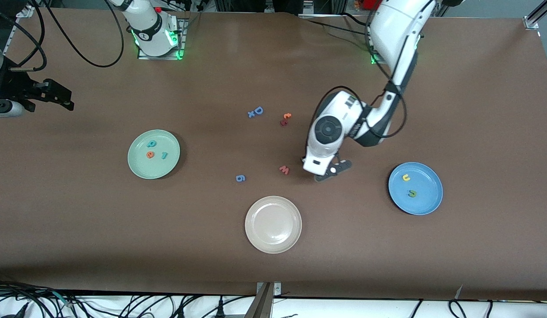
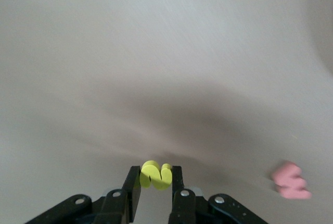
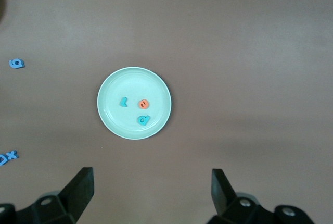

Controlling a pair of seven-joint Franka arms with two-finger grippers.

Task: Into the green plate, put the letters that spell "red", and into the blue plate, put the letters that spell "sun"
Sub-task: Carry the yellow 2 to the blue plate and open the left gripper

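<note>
While right fingers (image 3: 151, 193) wait spread, left fingers (image 2: 156, 187) pinch yellow s (image 2: 155, 175).

Green plate (image 1: 141, 170): teal r (image 1: 164, 155), orange e (image 1: 150, 154), teal d (image 1: 152, 143). Blue plate (image 1: 430, 203): yellow u (image 1: 406, 177), olive n (image 1: 412, 193). Yellow s (image 2: 155, 176): clamped upright in left gripper (image 2: 156, 182).

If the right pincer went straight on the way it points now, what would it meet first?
Probably the green plate, which lies centred ahead of the open right pincer in its wrist view, already holding r, e and d. Depth is unclear.
</note>
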